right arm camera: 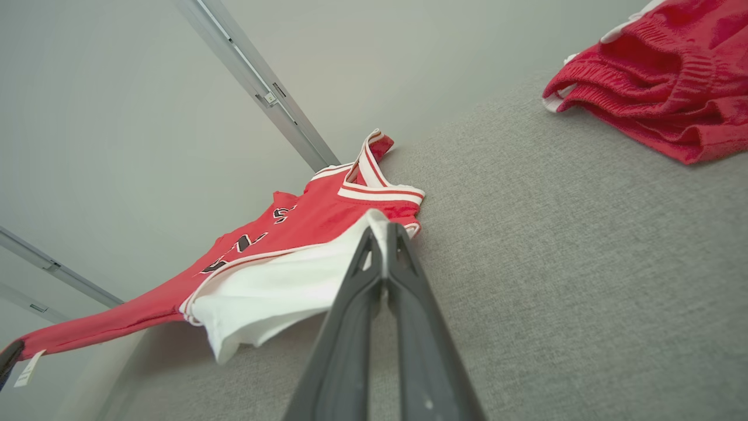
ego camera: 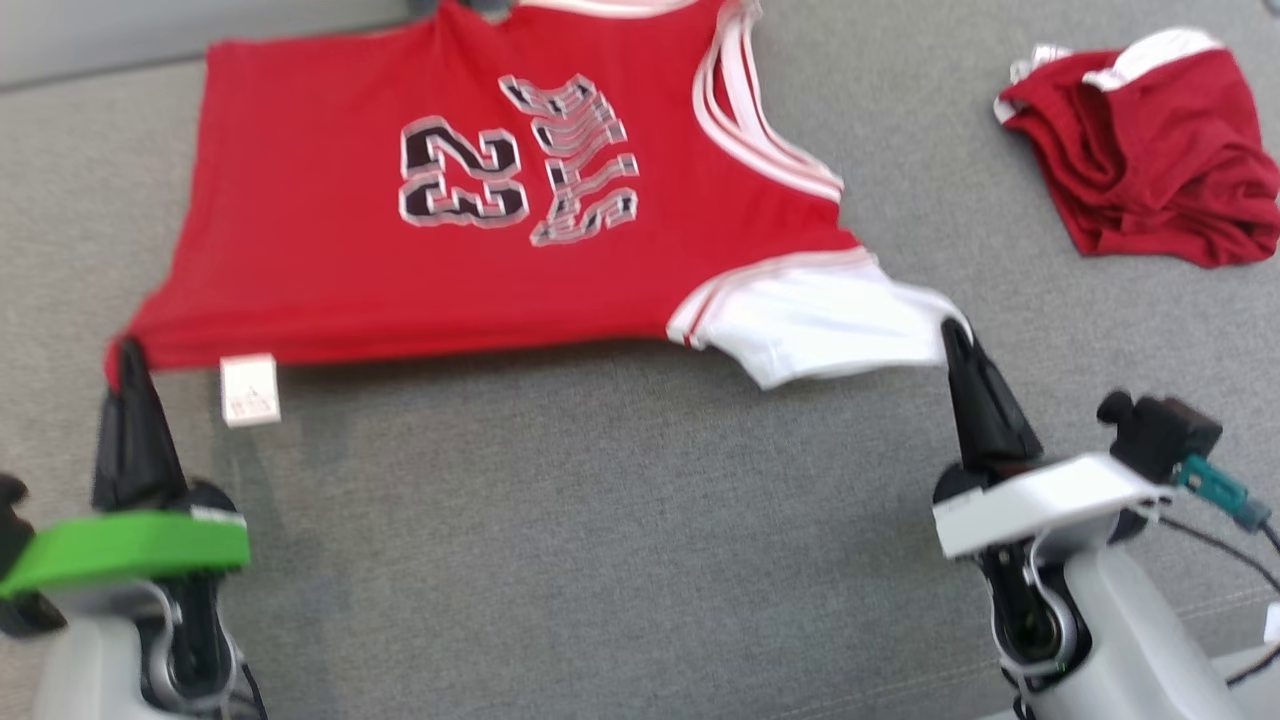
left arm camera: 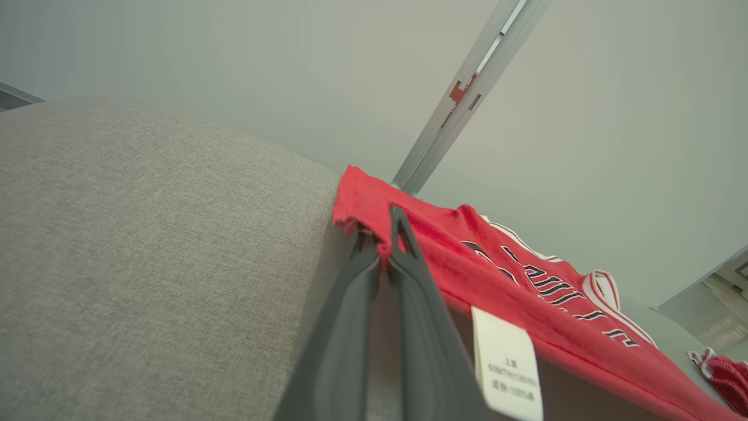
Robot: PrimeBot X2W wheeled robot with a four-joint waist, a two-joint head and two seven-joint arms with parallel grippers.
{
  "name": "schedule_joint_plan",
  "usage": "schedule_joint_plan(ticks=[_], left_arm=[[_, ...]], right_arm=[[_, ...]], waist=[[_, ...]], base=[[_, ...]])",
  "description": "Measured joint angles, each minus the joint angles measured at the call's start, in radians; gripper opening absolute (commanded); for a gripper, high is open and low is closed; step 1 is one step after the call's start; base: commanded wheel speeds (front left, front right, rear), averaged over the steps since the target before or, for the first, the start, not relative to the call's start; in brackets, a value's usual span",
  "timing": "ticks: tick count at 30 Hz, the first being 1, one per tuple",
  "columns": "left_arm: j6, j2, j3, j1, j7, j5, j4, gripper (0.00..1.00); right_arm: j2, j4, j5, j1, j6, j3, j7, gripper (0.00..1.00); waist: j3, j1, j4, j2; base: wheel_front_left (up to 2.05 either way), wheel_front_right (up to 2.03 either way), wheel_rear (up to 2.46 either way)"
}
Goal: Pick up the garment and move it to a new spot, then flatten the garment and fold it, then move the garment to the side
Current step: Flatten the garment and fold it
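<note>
The garment (ego camera: 350,270) is a red basketball jersey with white trim and the number 23, stretched sideways over the grey surface. My left gripper (ego camera: 125,352) is shut on its red hem corner, near a white care label (ego camera: 249,390). In the left wrist view the left gripper (left arm camera: 388,225) pinches that red edge (left arm camera: 362,199). My right gripper (ego camera: 953,332) is shut on the white sleeve end (ego camera: 830,325); the right wrist view has the right gripper (right arm camera: 383,231) clamped on white cloth (right arm camera: 280,292). The near edge hangs lifted between both grippers.
A crumpled dark red garment (ego camera: 1150,150) with white trim lies at the far right, also seen as a red heap (right arm camera: 654,70) in the right wrist view. Grey fabric surface (ego camera: 600,520) spreads in front. A metal rail (left arm camera: 461,93) runs behind on the pale wall.
</note>
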Motion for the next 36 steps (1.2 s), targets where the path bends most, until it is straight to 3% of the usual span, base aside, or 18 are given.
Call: schedule_joint_plan(ticks=[14, 26, 36], left_arm=[[0.0, -0.087, -0.034, 0.367, 0.0, 0.044, -0.16, 0.0], [0.0, -0.069, -0.065, 0.481, 0.0, 0.006, -0.228, 0.0], [0.0, -0.063, -0.08, 0.433, 0.006, -0.04, -0.054, 0.0]], right_arm=[[0.011, -0.147, 0.013, 0.34, 0.0, -0.078, 0.093, 0.0], [0.051, -0.342, -0.025, 0.487, 0.0, -0.14, 0.202, 0.0], [0.085, -0.178, -0.061, 0.451, -0.001, -0.114, 0.218, 0.0]], waist=[[-0.223, -0.0001, 0.051, 0.0], [-0.283, 0.0, 0.093, 0.0], [-0.278, 0.0, 0.095, 0.0]], base=[[0.0, 0.0, 0.0], [0.0, 0.0, 0.0], [0.0, 0.0, 0.0]])
